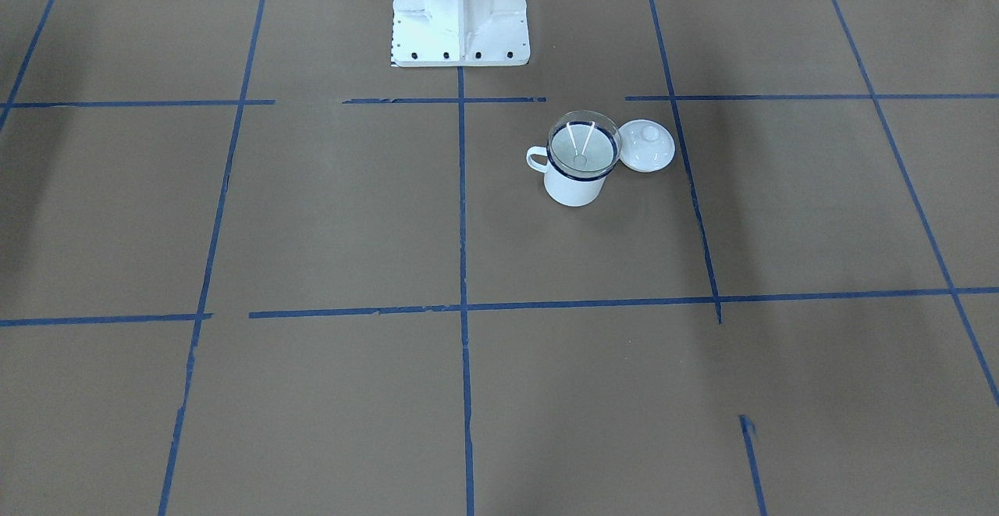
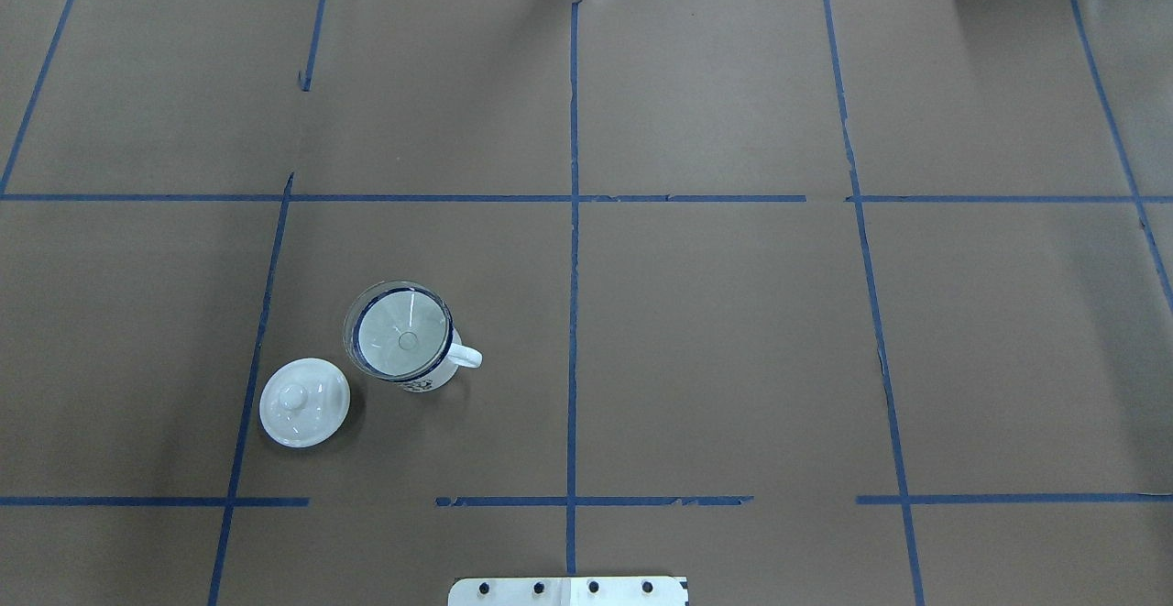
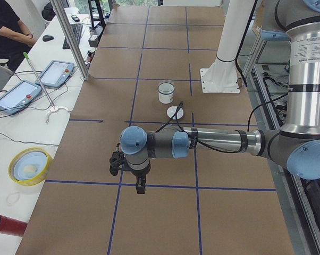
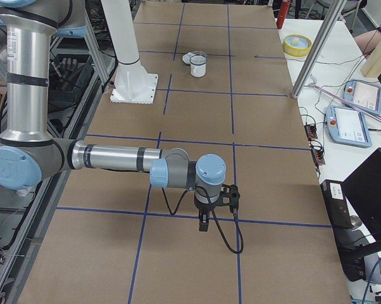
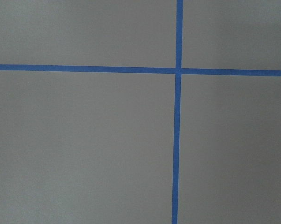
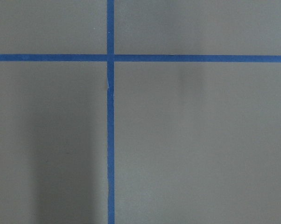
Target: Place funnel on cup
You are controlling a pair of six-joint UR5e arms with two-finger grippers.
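Observation:
The clear funnel (image 1: pixel 584 145) sits upright in the mouth of the white cup (image 1: pixel 574 186) with the dark blue rim, its stem down inside. They also show in the overhead view, funnel (image 2: pixel 400 331) on cup (image 2: pixel 429 379), on the robot's left side. Neither gripper is near them. The left gripper (image 3: pixel 141 187) hangs above the table far from the cup (image 3: pixel 166 95), shown only in the exterior left view. The right gripper (image 4: pixel 203 226) hangs far from the cup (image 4: pixel 198 68), shown only in the exterior right view. I cannot tell whether either is open or shut.
A round white knobbed lid (image 1: pixel 646 145) lies on the table beside the cup, also in the overhead view (image 2: pixel 304 402). A white stand is at the table's edge between the arms. A yellow bowl (image 3: pixel 28 166), tablets (image 3: pixel 16 95) and a person are on the operators' side.

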